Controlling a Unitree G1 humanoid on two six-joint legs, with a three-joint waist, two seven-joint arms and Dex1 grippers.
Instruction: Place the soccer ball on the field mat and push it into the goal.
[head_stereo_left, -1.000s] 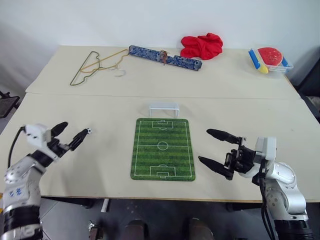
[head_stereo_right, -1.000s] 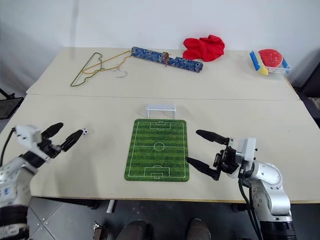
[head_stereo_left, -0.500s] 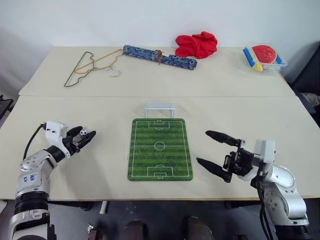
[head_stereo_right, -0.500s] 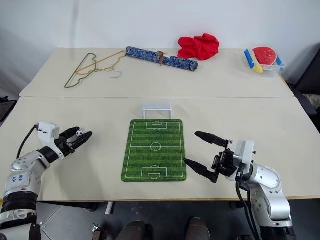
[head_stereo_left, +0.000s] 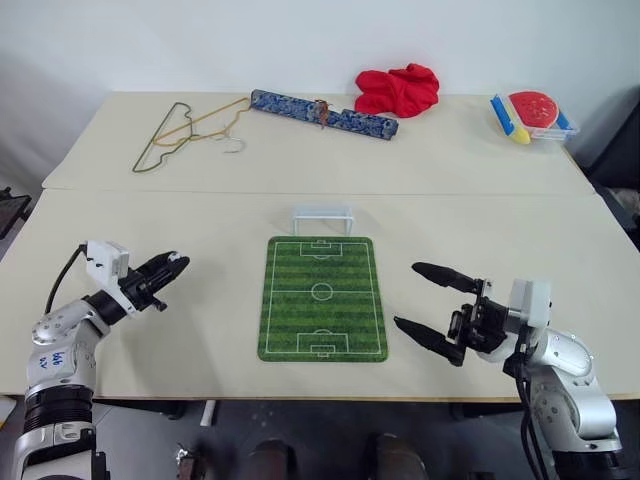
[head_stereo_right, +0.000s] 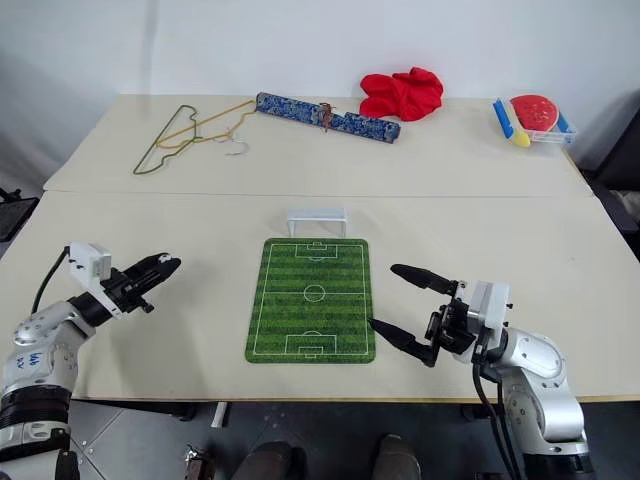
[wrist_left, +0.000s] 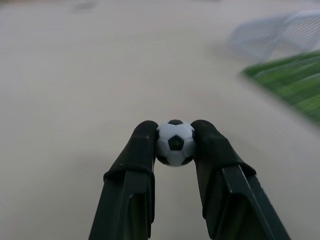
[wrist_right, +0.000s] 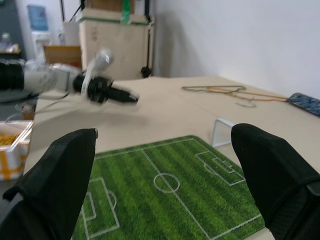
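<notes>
The tiny, hard, likely slippery white-and-black soccer ball (wrist_left: 175, 142), best pinched across its middle, is clamped off the table between the left gripper's (wrist_left: 175, 145) black fingertips, while the right gripper's (head_stereo_left: 430, 307) jaws are held apart.

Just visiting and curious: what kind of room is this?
Probably a robot test lab: pale tables set with unrelated props, a toy field mat and goal, wire hangers, a red cloth.

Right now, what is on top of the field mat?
Nothing lies on the mat: its printed pitch is bare. The ball is off it, pinched in the left gripper. The goal stands just beyond its far edge.
</notes>
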